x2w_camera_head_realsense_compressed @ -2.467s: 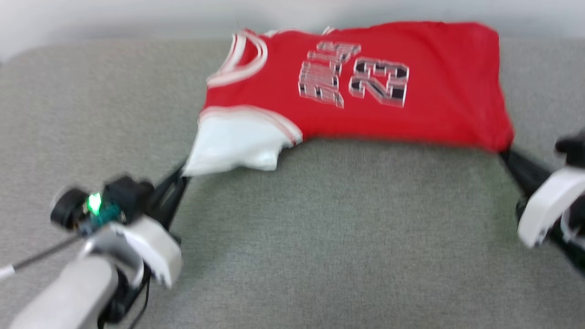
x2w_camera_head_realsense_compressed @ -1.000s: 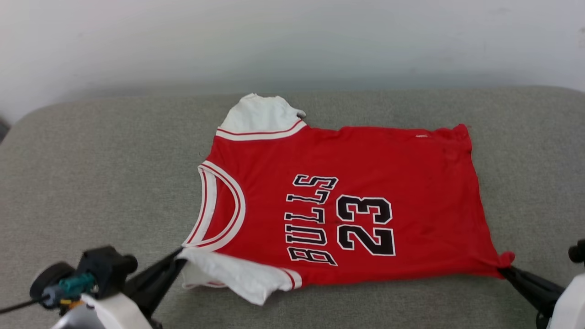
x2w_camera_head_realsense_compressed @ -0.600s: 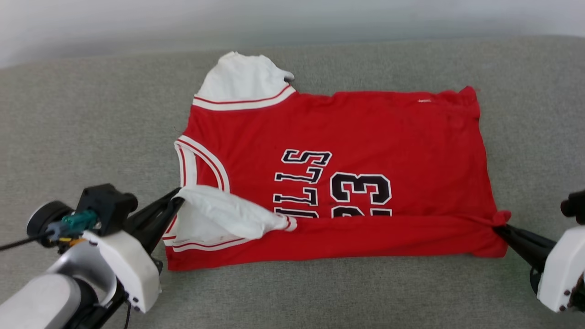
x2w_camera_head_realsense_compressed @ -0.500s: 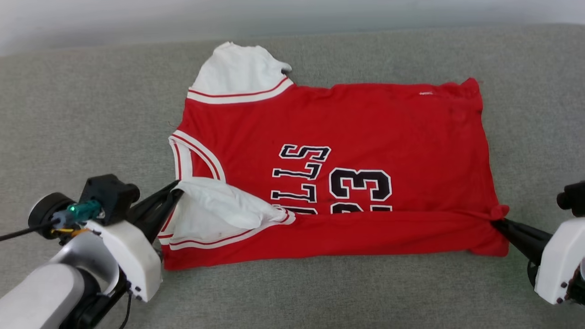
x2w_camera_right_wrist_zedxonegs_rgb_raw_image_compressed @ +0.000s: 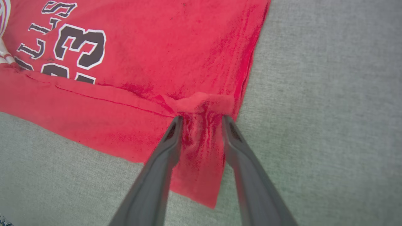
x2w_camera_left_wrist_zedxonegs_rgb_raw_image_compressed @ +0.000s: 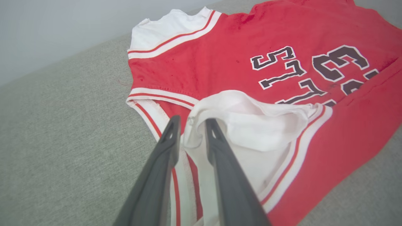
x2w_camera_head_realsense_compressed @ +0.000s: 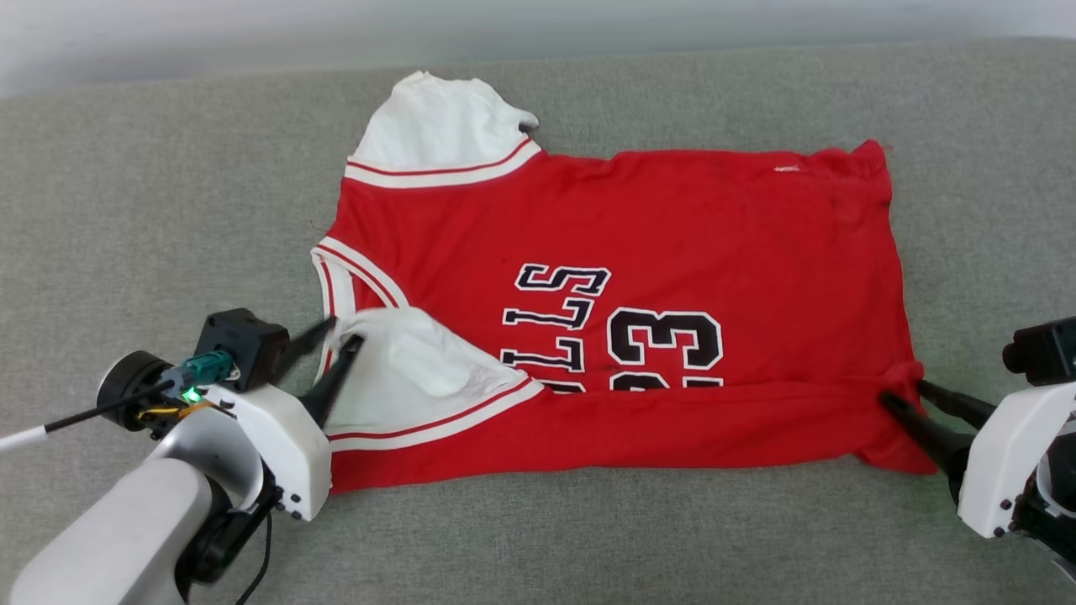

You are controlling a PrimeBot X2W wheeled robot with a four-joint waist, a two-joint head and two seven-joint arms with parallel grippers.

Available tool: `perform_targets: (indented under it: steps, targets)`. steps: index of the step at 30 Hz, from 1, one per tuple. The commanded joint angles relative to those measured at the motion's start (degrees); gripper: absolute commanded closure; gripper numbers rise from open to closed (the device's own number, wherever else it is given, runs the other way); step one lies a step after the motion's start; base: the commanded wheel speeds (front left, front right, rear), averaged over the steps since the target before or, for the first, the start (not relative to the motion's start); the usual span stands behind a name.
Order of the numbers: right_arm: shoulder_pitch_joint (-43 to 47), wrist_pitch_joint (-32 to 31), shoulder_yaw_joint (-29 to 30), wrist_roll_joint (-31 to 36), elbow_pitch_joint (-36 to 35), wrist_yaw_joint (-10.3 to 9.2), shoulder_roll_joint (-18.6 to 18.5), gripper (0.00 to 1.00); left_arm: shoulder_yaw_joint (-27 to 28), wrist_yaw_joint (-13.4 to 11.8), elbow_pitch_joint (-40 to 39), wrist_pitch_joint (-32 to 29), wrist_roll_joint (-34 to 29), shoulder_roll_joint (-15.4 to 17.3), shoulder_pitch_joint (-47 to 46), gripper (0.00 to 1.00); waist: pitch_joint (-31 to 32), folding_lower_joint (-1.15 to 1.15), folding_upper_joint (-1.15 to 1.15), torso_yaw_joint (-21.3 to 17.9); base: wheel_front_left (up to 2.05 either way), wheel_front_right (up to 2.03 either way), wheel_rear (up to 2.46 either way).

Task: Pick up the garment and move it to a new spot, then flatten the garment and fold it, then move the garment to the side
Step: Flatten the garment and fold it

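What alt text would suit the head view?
A red jersey with white sleeves lies sideways on a grey cushion, its near edge folded over part of the lettering. The left hand is open at the near sleeve, the right hand open at the hem corner.

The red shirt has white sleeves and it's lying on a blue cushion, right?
Not quite. The red shirt does have white sleeves, but the cushion it is lying on is grey, not blue. The head view shows this plainly.
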State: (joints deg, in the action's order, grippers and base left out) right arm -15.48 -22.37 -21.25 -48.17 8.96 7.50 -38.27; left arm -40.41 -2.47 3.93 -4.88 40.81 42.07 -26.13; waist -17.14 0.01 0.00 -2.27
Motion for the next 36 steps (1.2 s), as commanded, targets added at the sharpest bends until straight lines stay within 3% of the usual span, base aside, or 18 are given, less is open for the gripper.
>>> perform_targets:
  steps: [1,5,12,22,27,32,34,36]
  targets:
    - [-1.09,0.31,-0.11,0.08,0.15,-0.02,0.42,0.0,0.28,-0.52,0.49,0.96,-0.26,-0.53,0.17,0.0,0.89,-0.01,0.0,0.18,0.0,0.0,0.0]
    - [-0.69,1.45,-0.46,1.26,0.53,-0.02,0.76,0.0,0.84,-1.68,2.52,3.42,0.85,-2.25,1.97,0.0,3.42,-0.01,0.0,0.47,0.0,0.0,0.0]
    - [1.46,2.49,1.6,4.52,-0.98,-0.02,2.0,0.0,1.42,-4.62,0.4,2.76,3.36,-1.64,6.9,0.0,6.71,-0.01,0.0,0.42,0.0,0.0,0.0]
    - [8.42,-0.84,8.84,11.44,-8.58,-0.02,7.57,0.0,-0.15,-11.81,-5.21,-5.92,5.69,1.53,13.99,0.0,6.46,-0.01,0.0,-0.78,0.0,0.0,0.0]
    - [11.93,-4.03,13.38,13.5,-14.06,-0.02,10.11,0.0,0.01,-15.69,-5.38,-8.11,5.0,1.16,13.02,0.0,4.14,-0.01,0.0,-1.65,0.0,0.0,0.0]
    - [14.17,-6.42,16.28,15.21,-18.57,-0.02,11.44,0.0,-1.82,-17.78,-3.74,-12.05,3.21,1.92,12.11,0.0,1.66,-0.01,0.0,-2.55,0.0,0.0,0.0]
    - [14.48,-7.21,16.87,15.79,-19.65,-0.02,11.96,0.0,-3.03,-17.5,-2.79,-13.72,3.05,1.71,12.22,0.0,1.02,-0.01,0.0,-2.73,0.0,0.0,0.0]
    - [14.74,-7.94,17.57,16.72,-20.03,-0.02,12.35,0.0,-3.89,-16.71,-2.28,-14.97,3.83,0.75,12.18,0.73,0.68,-0.01,0.0,-2.76,0.0,0.0,0.0]
